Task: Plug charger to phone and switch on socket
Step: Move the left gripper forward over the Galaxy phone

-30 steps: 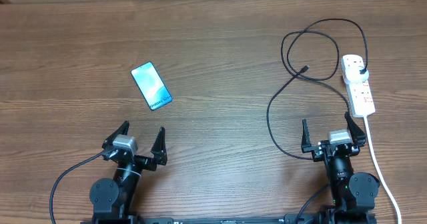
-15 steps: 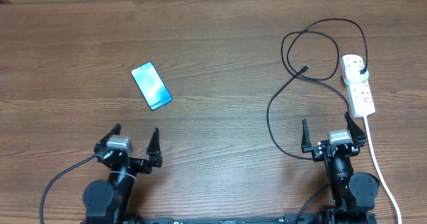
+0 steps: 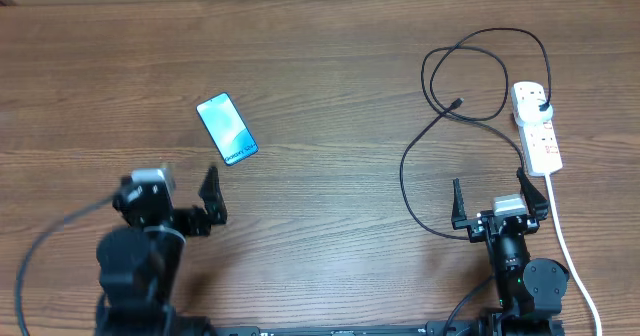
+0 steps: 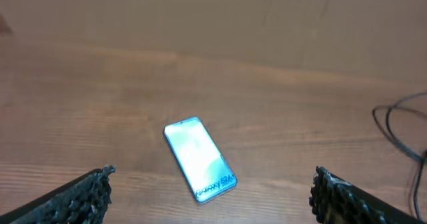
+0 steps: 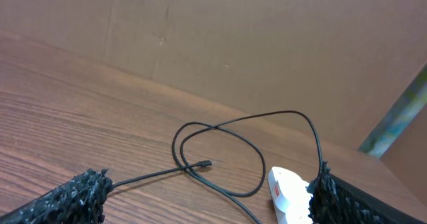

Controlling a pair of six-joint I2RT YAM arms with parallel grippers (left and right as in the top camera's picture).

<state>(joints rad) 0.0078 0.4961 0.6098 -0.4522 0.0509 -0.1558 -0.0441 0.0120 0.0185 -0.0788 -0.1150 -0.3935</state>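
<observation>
two arms are sitting at the near edge of the wooden table, and neither is holding anything. the left gripper is hovering at the near left with its jaws spread wide, looking somewhat blurred from overhead, and it is pointing toward the phone. the phone is lying flat and screen-up on the left half of the table, turned at a slant, well apart from all the other things. in the left wrist view the phone is showing ahead of the dark textured fingers and between them, untouched, with its small dark text at the end nearer the camera. the right gripper is also standing wide open, low at the near right, gripping nothing. the charger is running past it just to its left. its black plug is sitting in the far end of the socket. from there the thin cable is curling into a wide loop at the far right and then sweeping down toward the near edge. the connector tip is lying loose on the wood inside that loop, touching no device and far from the phone. the right wrist view is showing the same tip resting free on the table, with the white end of the socket just beyond it. the socket is lying lengthwise near the right edge, and its white cord is trailing toward the near edge beside the right arm. small red marks are showing on it, but the switch position is too small to tell.
</observation>
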